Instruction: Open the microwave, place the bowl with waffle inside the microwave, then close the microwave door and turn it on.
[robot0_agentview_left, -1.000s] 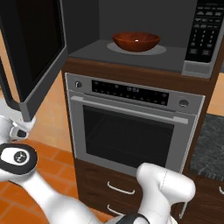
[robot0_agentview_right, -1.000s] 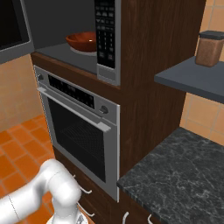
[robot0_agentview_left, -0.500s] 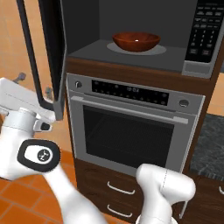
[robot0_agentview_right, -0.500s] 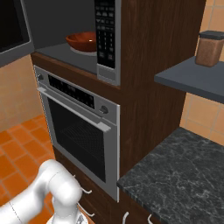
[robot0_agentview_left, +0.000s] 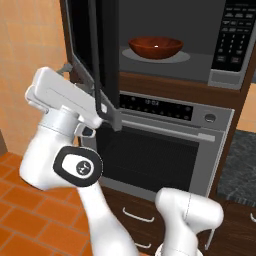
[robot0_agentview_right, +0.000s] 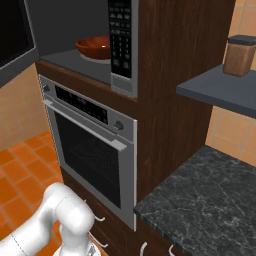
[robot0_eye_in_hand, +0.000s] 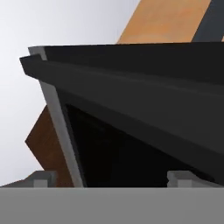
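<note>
Claw released, fingers spread wide against the microwave door at 10 o'clock, likely pushing it shut, since the bowl already sits inside the microwave.

Glossy reddish-brown bowl on a grey turntable, black keypad panel with pale buttons, grey-framed black microwave door, steel oven, orange tiled floor, speckled dark countertop.
</note>
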